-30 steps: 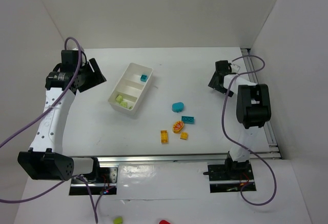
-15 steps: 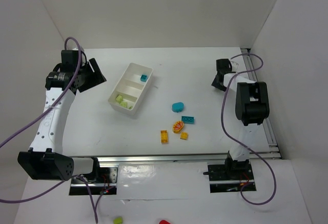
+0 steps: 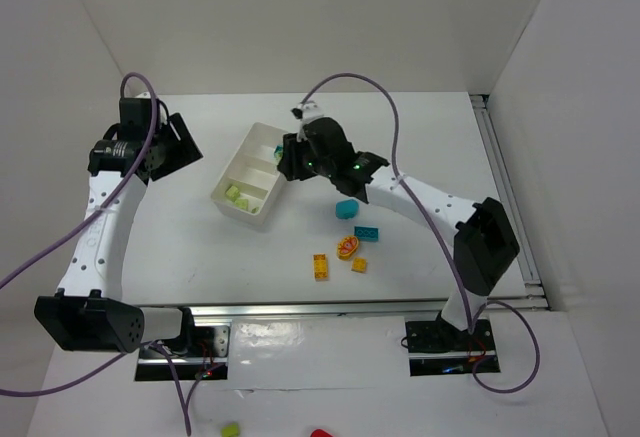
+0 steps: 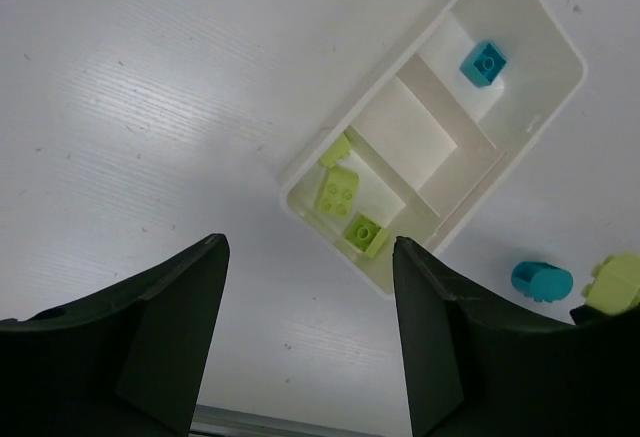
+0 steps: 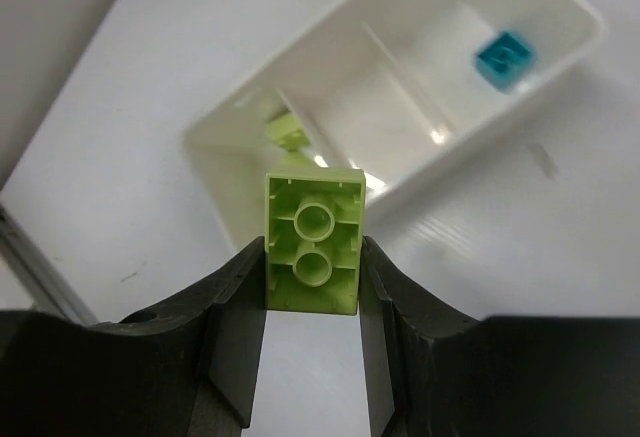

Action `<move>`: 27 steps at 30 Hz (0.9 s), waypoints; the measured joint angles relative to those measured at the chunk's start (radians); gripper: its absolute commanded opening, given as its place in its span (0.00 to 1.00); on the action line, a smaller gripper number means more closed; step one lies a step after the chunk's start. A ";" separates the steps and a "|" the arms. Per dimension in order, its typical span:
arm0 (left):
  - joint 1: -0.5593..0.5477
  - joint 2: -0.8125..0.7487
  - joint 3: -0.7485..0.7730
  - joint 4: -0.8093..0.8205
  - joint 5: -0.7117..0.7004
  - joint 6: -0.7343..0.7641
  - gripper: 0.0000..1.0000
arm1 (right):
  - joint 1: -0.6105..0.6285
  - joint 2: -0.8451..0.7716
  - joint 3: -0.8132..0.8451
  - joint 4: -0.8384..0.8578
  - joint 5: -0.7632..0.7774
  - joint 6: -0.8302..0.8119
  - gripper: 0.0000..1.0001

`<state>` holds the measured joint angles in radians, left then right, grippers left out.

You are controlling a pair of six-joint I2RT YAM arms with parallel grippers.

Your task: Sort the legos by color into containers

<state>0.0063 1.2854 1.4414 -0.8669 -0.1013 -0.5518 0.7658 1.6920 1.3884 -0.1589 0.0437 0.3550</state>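
Note:
My right gripper [image 3: 290, 162] [image 5: 313, 257] is shut on a lime green lego [image 5: 313, 240], held above the table beside the white tray [image 3: 235, 159] [image 5: 400, 107]. The tray's far compartment holds a teal brick [image 4: 484, 62] [image 5: 503, 60]. Its near compartment holds lime bricks [image 4: 340, 189], and the middle one is bare. Loose on the table lie a teal rounded piece [image 3: 346, 208], a teal brick [image 3: 366, 233], an orange-red ring piece [image 3: 348, 246] and two yellow bricks [image 3: 320, 266]. My left gripper [image 3: 180, 147] [image 4: 308, 257] hangs open left of the tray, with nothing between its fingers.
White enclosure walls close the table at the back and both sides. A metal rail [image 3: 340, 307] runs along the near edge. The right arm's purple cable [image 3: 385, 107] arcs over the table's middle. A lime piece [image 3: 230, 429] and a red piece [image 3: 320, 434] lie below the rail.
The right arm has swung from the far right edge across to the tray, and its gripper now grips a lime green lego. The left arm has not moved.

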 measured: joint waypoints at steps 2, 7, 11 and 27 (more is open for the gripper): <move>0.000 -0.001 0.000 -0.007 -0.031 -0.013 0.76 | 0.033 0.046 0.065 0.005 -0.062 -0.014 0.21; 0.000 -0.016 0.000 -0.024 -0.082 -0.046 0.76 | 0.077 0.227 0.191 0.010 -0.144 -0.047 0.23; 0.000 -0.037 0.000 -0.026 -0.098 -0.055 0.76 | 0.113 0.351 0.261 -0.013 -0.182 -0.068 0.28; 0.011 -0.040 0.000 -0.045 -0.101 -0.051 0.76 | 0.163 0.418 0.359 -0.042 -0.093 -0.121 0.63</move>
<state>0.0174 1.2449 1.4414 -0.9123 -0.2024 -0.6033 0.9287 2.1101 1.7470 -0.2008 -0.0498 0.2344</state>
